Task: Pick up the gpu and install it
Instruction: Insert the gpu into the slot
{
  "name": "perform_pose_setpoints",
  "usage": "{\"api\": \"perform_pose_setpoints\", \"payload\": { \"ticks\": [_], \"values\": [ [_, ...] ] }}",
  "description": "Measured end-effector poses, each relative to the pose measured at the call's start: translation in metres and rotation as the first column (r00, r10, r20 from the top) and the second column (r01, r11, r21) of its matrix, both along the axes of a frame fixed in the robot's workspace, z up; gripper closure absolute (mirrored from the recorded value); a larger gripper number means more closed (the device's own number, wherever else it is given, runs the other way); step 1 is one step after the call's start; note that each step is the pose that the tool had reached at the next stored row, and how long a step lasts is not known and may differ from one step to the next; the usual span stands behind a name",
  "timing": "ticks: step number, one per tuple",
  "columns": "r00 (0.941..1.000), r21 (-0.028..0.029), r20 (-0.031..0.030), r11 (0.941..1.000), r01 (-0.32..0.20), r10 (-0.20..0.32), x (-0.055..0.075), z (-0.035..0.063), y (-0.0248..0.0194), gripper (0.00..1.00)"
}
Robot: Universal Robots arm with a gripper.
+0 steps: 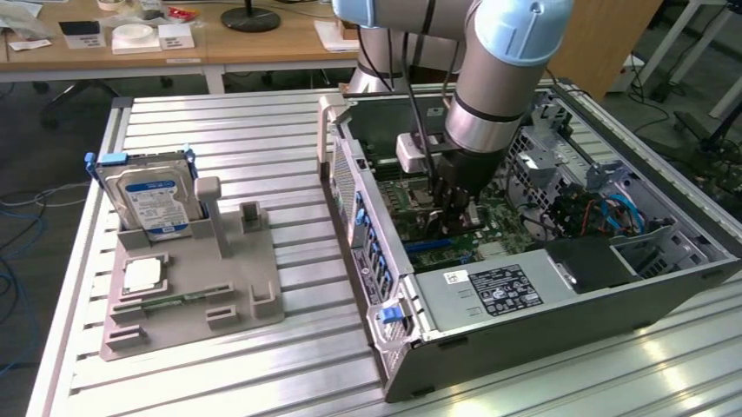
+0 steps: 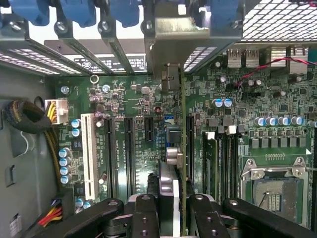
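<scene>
My gripper (image 2: 171, 210) is down inside the computer case (image 1: 487, 347), and my fingers (image 2: 144, 215) squeeze the gpu (image 2: 181, 148) tight. The thin card stands on its edge over the green board (image 2: 133, 99) — right by the long slots (image 2: 126, 148).

One open computer case (image 1: 487, 347) sits on the bench (image 1: 208, 130), with one grey holder tray (image 1: 197, 295) beside it. The tray carries one hard drive (image 1: 149, 198). One robot arm (image 1: 493, 78) reaches into the case. The motherboard (image 2: 133, 104) shows one white slot (image 2: 89, 156) and one processor socket (image 2: 277, 191).
</scene>
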State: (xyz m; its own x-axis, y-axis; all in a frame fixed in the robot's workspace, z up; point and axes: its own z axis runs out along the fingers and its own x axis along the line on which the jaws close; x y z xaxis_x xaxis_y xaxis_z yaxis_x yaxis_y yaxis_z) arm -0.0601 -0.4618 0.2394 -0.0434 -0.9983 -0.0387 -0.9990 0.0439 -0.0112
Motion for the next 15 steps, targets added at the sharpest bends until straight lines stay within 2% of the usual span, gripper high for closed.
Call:
{"api": "perform_pose_setpoints", "payload": {
  "ticks": [4, 7, 15],
  "values": [
    [1.0, 0.0015, 0.0, 1.0, 0.0, 0.0, -0.0027, -0.001, -0.0006, 0.72],
    [1.0, 0.0018, -0.0001, 1.0, 0.0, 0.0, -0.0032, -0.0024, -0.0032, 0.72],
    [1.0, 0.0032, -0.0001, 1.0, 0.0, 0.0, -0.0052, -0.0039, -0.0034, 0.72]
  ]
}}
